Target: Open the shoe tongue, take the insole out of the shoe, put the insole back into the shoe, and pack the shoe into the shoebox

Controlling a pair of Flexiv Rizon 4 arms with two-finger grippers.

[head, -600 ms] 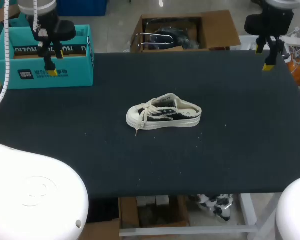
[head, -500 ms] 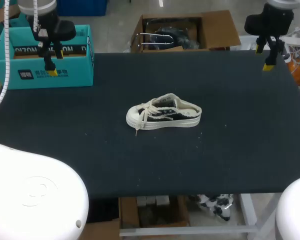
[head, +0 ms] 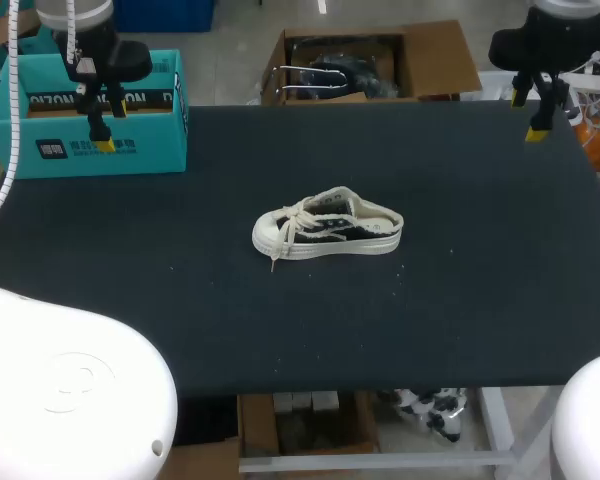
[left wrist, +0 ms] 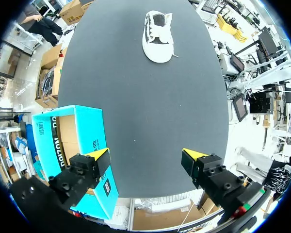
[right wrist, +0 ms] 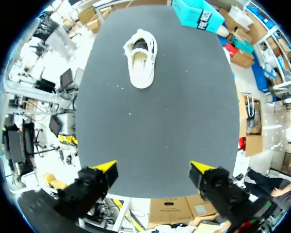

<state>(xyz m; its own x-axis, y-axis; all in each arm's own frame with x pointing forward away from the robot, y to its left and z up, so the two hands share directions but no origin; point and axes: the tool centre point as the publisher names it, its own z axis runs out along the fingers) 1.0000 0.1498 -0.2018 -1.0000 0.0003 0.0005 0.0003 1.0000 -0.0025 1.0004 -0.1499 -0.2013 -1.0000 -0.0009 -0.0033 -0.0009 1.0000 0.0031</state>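
Nothing in hand right now: left gripper (left wrist: 146, 156) is hanging empty with fingers spread wide, roughly over the shoebox (head: 85, 125) edge, one finger above the box and the other above bare tabletop. Right gripper (right wrist: 153, 168) is likewise spread and empty, hanging above the far right corner of the table (head: 280, 340). Shoe (head: 327, 228) is sitting on its sole in the middle of the table, well apart from both grippers, toe pointing to my left, heel to my right, laces (head: 298, 215) bunching loosely over the front. Shoebox is sitting open-topped at the far left corner. I'm reading this as step one not yet started; tongue and insole aren't showing clearly enough to call their position. For the tongue opening I'd be bringing the right arm down on the heel end to pin the shoe, since it's looking light and is likely sliding on the tabletop otherwise. Left arm would be coming in from the toe side, narrowing its fingers before the descent so they're slipping under the tongue edge rather than snagging the lace loops. Pinching only the tongue, then pulling up and toward the toe, not straight up, or the whole shoe is lifting with it. Risk I'm watching: the lace tail trailing off the toe getting caught between the fingers.
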